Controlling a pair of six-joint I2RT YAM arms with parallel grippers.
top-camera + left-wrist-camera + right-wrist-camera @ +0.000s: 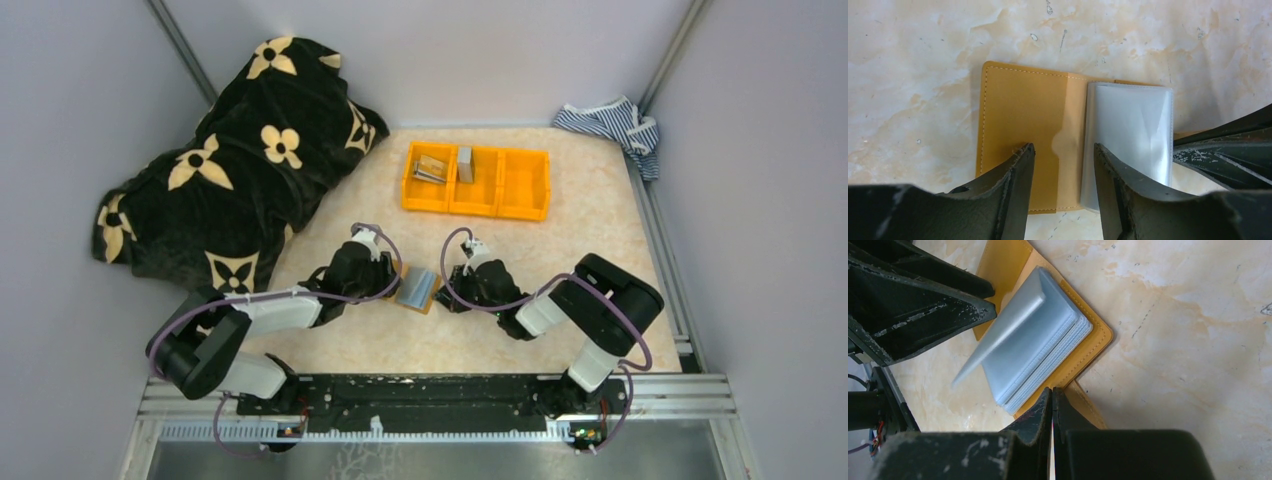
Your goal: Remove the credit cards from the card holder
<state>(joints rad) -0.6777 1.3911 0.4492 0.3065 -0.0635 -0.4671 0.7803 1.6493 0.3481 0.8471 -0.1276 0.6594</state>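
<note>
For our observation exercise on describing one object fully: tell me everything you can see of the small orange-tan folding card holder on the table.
The orange-tan, leather-looking card holder lies open and flat on the beige marbled table. Pale stitching edges its covers. Inside sits a stack of grey-blue translucent plastic sleeves, the top leaf lifted. The open left gripper straddles the fold; the shut right gripper sits at its edge, contact unclear.
</note>
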